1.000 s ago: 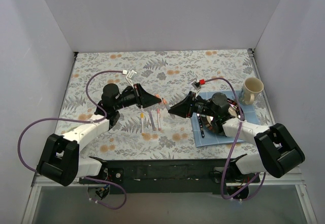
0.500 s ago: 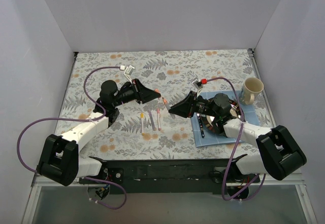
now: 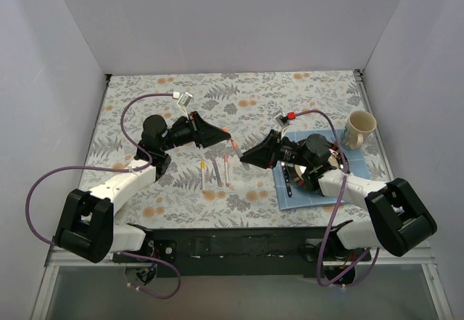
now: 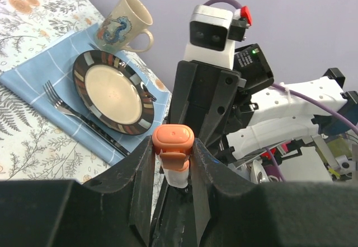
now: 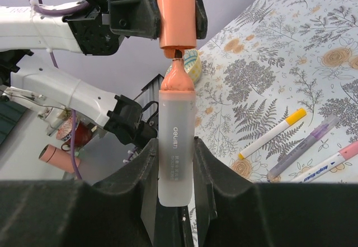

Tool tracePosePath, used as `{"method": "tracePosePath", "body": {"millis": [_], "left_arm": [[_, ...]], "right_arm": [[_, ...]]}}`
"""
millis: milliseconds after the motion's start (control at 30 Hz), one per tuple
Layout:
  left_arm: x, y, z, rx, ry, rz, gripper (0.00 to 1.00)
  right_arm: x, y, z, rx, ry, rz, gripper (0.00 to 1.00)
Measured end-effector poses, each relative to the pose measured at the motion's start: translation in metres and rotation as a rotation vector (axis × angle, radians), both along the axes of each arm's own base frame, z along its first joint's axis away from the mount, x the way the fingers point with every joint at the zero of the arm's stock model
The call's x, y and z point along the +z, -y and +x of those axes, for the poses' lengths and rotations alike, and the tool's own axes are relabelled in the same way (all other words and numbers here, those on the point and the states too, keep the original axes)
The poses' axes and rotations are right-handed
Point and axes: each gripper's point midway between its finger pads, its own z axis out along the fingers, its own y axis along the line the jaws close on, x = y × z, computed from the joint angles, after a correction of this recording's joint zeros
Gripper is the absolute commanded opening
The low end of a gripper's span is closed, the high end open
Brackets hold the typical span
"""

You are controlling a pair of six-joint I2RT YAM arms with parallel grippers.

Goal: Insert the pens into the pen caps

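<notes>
Left hand (image 4: 172,153) tight on orange cap (image 4: 173,138), right hand (image 5: 175,146) on pen (image 5: 176,171), nib (image 5: 178,52) at rim.

The left wrist camera sits well left of the plate (image 4: 112,93), high over the table (image 3: 239,91). It faces right, toward the plate and the right arm (image 4: 291,104). The right wrist camera sits just left of the plate and faces away from it, at the left arm (image 5: 50,20). Both wrist views share, very close up, the cap (image 4: 173,139) and pen (image 5: 176,140). The top camera looks down from high behind the bases, far off, with the plate right of centre, and takes in both arms.
</notes>
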Motion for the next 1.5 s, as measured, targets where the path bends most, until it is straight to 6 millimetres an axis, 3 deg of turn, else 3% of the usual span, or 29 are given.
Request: {"method": "tracePosePath", "body": {"millis": [333,867,1000,1300,1500], "left_arm": [[0.0,0.002,-0.011,-0.065,0.014,-0.014,0.0],[-0.02,0.002,-0.023,-0.128,-0.04,-0.103,0.29],[-0.018,0.002,-0.023,-0.134,-0.035,-0.127,0.4],[-0.023,0.007,-0.033,-0.18,-0.022,-0.106,0.47],[-0.028,0.008,-0.031,-0.169,-0.022,-0.087,0.49]], "right_arm": [[0.004,-0.002,-0.003,0.015,-0.01,0.019,0.01],[-0.001,-0.011,-0.004,0.041,-0.062,0.023,0.01],[0.0,-0.013,-0.003,0.042,-0.067,0.027,0.01],[0.018,-0.017,0.01,0.005,-0.026,0.069,0.01],[0.018,-0.018,0.012,0.004,-0.029,0.075,0.01]]}}
